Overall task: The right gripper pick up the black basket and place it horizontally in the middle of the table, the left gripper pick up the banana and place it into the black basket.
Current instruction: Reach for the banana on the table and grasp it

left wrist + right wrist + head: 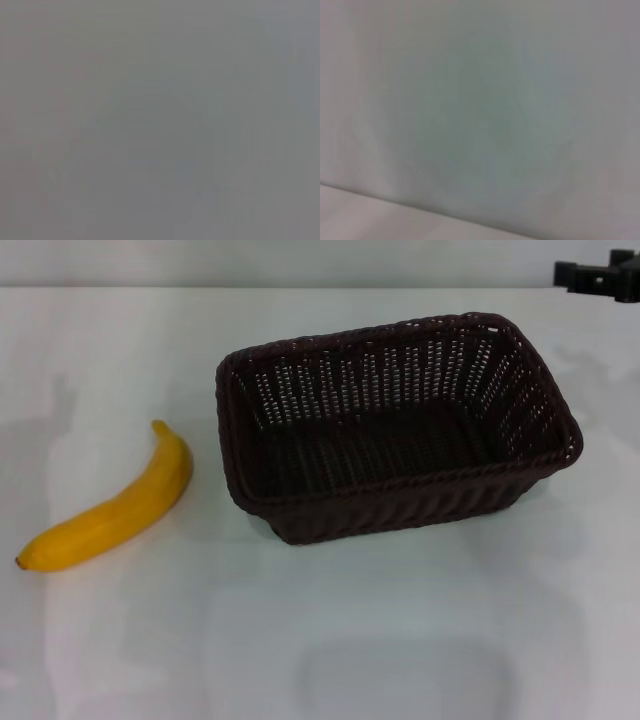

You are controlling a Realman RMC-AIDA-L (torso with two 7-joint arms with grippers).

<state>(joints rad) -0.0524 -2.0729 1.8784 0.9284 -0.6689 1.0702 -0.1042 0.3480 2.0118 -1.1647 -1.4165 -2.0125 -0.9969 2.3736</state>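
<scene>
The black basket (400, 512) stands upright on the white table (120, 350), a little right of the middle, with its long side running across the head view and slightly turned. It holds nothing. The banana (115, 510) lies on the table to the left of the basket, apart from it, with its stem end toward the basket and its dark tip at the near left. Only the right gripper shows in the head view. Both wrist views show only a plain pale surface.
The black right gripper is in the air at the far right corner, beyond the basket. Bare tabletop lies in front of the basket (330, 640) and at the far left.
</scene>
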